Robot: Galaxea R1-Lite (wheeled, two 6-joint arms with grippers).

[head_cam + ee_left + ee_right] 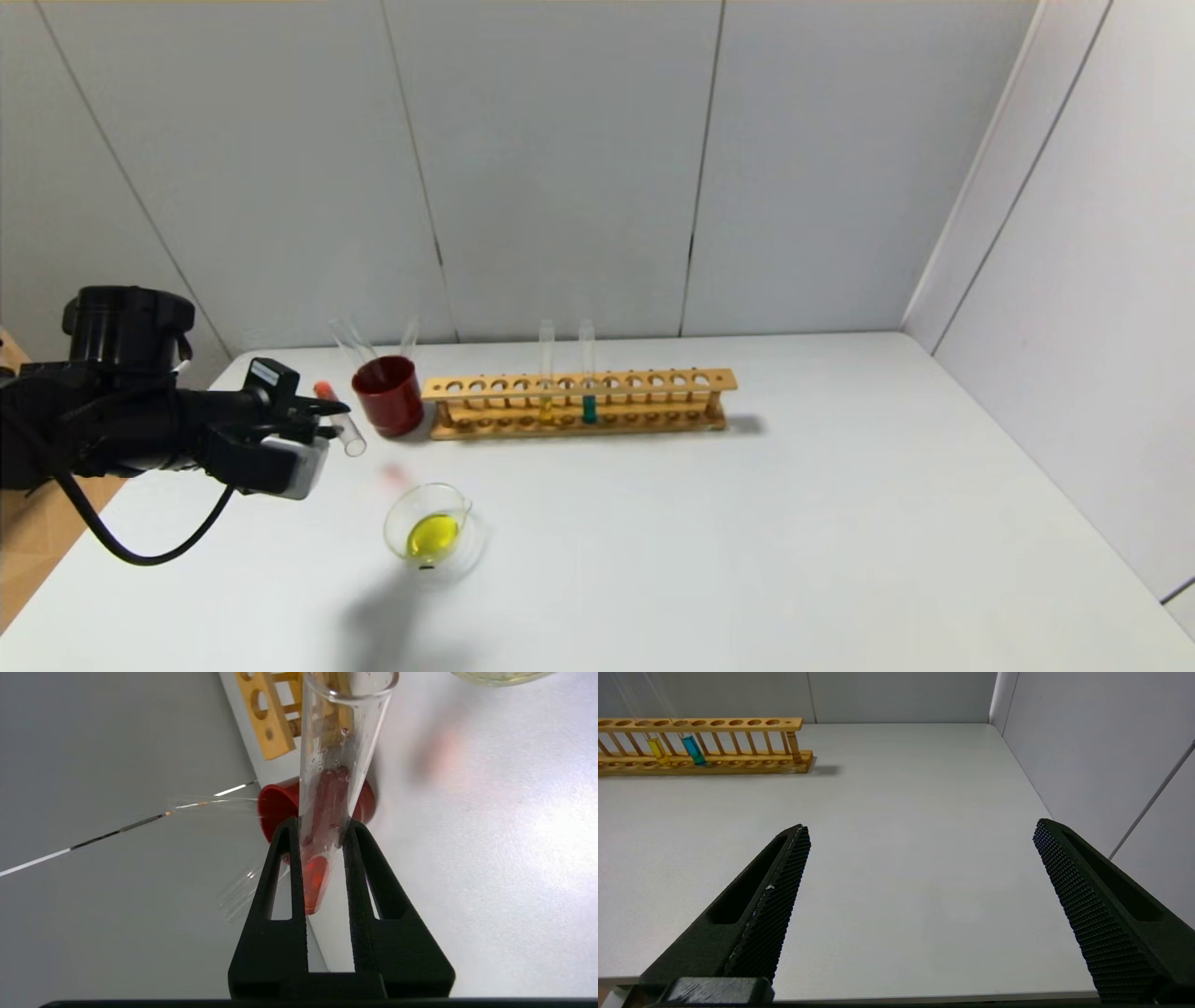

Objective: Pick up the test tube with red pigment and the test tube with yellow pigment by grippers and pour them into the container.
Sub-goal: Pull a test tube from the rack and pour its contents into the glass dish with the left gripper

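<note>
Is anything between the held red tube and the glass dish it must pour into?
Nothing visible. The left gripper holds the test tube with red pigment above bare table, and the container, already holding yellow liquid, sits in front of it. The red cup stands behind.

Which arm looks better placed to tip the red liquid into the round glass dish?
Left. Its gripper already clamps the red-liquid glass tube near the dish; the right gripper hangs open, away from it.

The rack (579, 403) looked like pale varnished wood, the test tube with red pigment (334, 788) clear glossy glass, the worktop (794, 523) smooth matt white.
</note>
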